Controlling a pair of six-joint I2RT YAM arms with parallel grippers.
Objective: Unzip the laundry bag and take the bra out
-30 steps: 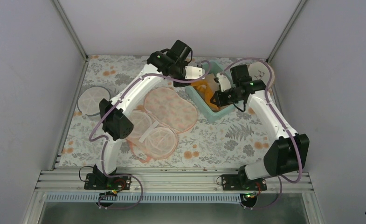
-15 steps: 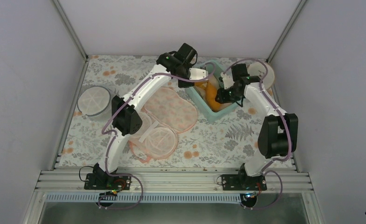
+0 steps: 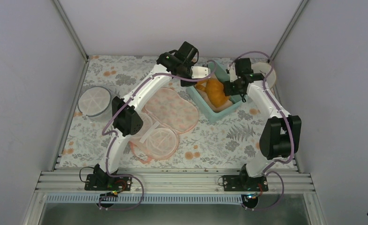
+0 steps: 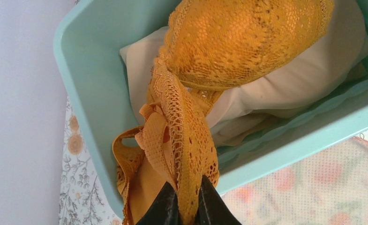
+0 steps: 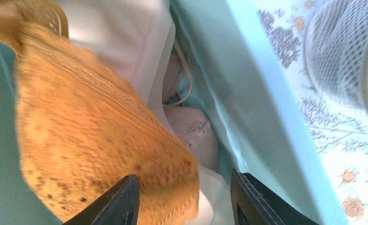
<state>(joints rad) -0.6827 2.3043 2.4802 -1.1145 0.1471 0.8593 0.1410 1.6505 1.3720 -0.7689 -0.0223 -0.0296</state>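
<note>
A floral-print cloth (image 3: 229,140) covers the table, boxed in by plain pale walls (image 3: 27,93), with an aluminium rail (image 3: 172,180) along the bottom of the overhead view. The laundry bag (image 3: 170,110) lies spread open at centre, its white rings showing. A round white drum (image 3: 94,101) sits at the left edge. Upper right of centre, the bra (image 3: 214,91) rests in a teal bin (image 3: 215,117) on beige fabric (image 4: 275,79). The left gripper (image 4: 185,206) pinches its lace edge tight. The right gripper (image 5: 184,199) hangs over a cup with fingers spread, holding nothing.
</note>
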